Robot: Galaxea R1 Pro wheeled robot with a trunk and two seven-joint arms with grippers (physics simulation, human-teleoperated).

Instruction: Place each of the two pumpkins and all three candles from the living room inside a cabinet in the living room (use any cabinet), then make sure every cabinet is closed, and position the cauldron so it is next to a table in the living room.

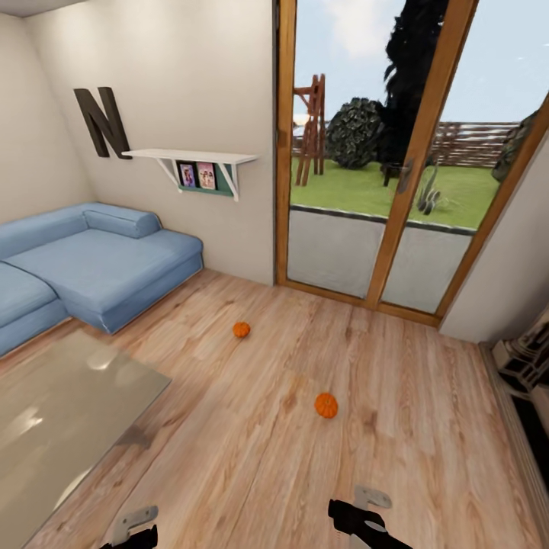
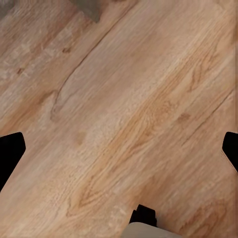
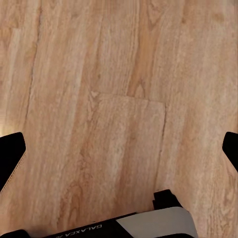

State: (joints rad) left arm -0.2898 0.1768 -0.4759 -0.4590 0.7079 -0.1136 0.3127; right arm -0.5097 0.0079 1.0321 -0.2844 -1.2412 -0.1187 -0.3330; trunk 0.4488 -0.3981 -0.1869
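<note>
Two small orange pumpkins lie on the wooden floor: the nearer one [image 1: 326, 405] ahead of my right arm, the farther one [image 1: 242, 329] toward the glass doors. The glass-topped table [image 1: 61, 427] fills the lower left. A dark, light-lined unit at the right edge looks like the cabinet [image 1: 526, 366]. The candles and the cauldron are out of view. My left gripper [image 2: 119, 153] and right gripper [image 3: 119, 153] both hang open over bare floor, holding nothing. Both arms [image 1: 362, 515] peek in at the bottom edge.
A blue sofa [image 1: 91, 267] stands at the left behind the table. Wood-framed glass doors [image 1: 381, 191] close the far side, with a wall shelf [image 1: 194, 160] beside them. Open floor lies between me and the pumpkins.
</note>
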